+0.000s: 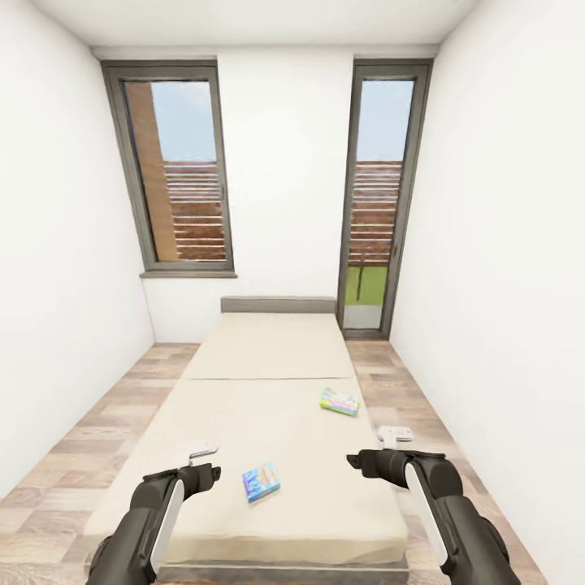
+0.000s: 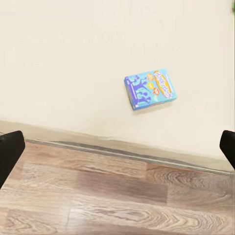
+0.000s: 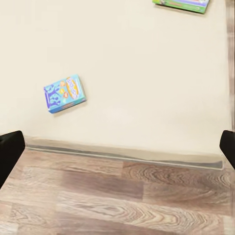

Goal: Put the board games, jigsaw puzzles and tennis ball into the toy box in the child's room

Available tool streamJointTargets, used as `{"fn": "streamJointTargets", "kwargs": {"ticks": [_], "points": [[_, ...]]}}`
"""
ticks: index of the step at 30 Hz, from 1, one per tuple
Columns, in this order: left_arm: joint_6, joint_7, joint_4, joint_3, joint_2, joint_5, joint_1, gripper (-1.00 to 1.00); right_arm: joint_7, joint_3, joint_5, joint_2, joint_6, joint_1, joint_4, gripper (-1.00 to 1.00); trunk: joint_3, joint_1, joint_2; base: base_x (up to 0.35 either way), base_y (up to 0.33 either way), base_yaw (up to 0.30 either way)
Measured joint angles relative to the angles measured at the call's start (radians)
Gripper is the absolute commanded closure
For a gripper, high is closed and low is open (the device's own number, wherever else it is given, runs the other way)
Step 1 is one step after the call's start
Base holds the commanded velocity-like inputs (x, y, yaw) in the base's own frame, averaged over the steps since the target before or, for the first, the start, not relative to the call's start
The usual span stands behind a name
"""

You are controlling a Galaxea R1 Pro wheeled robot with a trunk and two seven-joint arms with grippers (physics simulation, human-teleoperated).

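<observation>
Bedroom with bed (image 1: 268,422) ahead: blue board game (image 1: 261,481) lies flat near the foot edge, between both spread-open empty grippers, nearer left gripper (image 1: 199,448) than right gripper (image 1: 394,435); green board game (image 1: 340,400) farther up.

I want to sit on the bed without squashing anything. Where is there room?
The far half of the bed, up by the headboard, is bare, and so is the left side. The games crowd the near end: the blue board game near the foot, the green board game by the right edge.

The beige bed (image 1: 268,406) carries two board games (well apart): blue box (image 1: 261,482), green box (image 1: 339,400).
</observation>
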Motion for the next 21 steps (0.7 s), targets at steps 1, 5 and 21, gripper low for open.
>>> {"fn": "streamJointTargets", "kwargs": {"ticks": [1,5,21], "points": [[0.0,0.0,0.0,0.0,0.0,0.0,0.0,-1.0,0.0,0.0,0.001,0.0,0.0,0.0,0.0,-1.0,0.0,0.0,0.0,0.2,-0.002,-0.259],[0.0,-0.001,0.0,0.0,0.0,0.0,0.0,-1.0,0.0,0.0,0.005,0.001,-0.001,0.0,-0.001,-1.0,0.0,0.0,0.0,0.194,-0.001,-0.152],[0.0,0.003,0.0,0.001,0.003,0.002,0.0,-1.0,0.0,0.0,0.008,0.003,-0.002,0.0,0.0,-1.0,0.0,0.0,0.0,0.208,0.109,-0.012]]}}
